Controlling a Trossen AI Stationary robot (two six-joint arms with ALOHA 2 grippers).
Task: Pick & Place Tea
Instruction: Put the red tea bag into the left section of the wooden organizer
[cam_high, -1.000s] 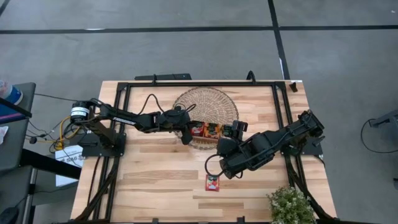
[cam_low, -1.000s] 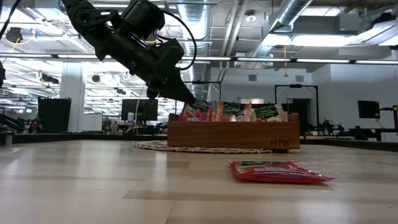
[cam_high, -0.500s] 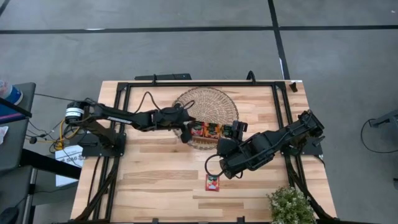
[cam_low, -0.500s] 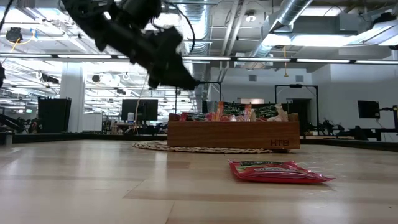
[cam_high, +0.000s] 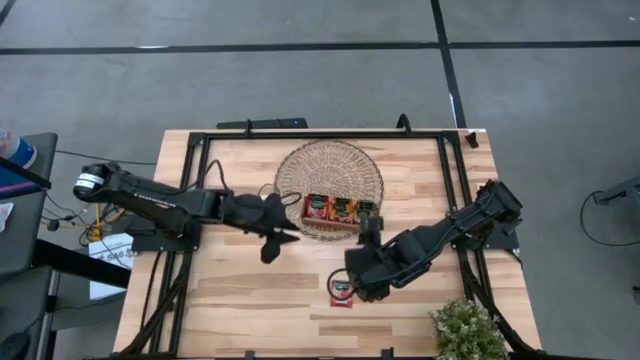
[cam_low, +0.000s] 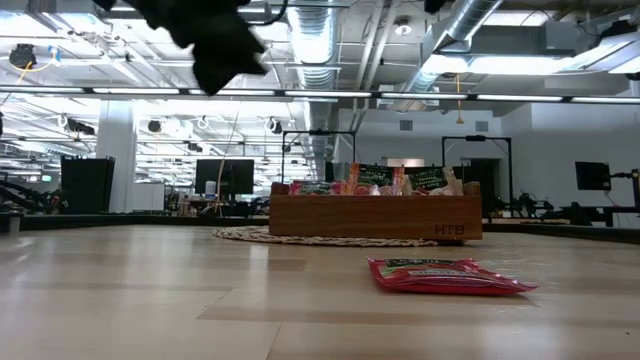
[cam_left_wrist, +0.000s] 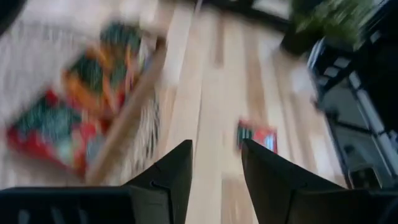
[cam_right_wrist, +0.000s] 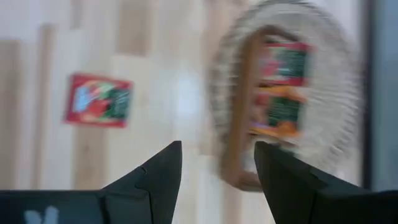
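Observation:
One red-orange tea sachet (cam_high: 342, 296) lies flat on the wooden table near its front edge, also showing in the low view (cam_low: 450, 275). More tea sachets (cam_high: 333, 208) sit in the brown wooden tray (cam_low: 375, 216), which rests on a round woven mat (cam_high: 330, 170). My right gripper (cam_right_wrist: 217, 163) hangs part open high above the table, touching nothing. My left gripper (cam_left_wrist: 216, 163) is open and empty, raised to the left of the tray (cam_high: 285, 236).
A small potted plant (cam_high: 466, 330) stands at the table's near right corner. A black frame (cam_high: 320, 133) runs along the table's edges. Bare wood lies left of the lone sachet and along the near edge.
My left gripper has risen and drawn back from the tray's left end toward the table's left and near side. My right gripper has sunk and moved toward the near edge. The lone sachet has stayed where it was.

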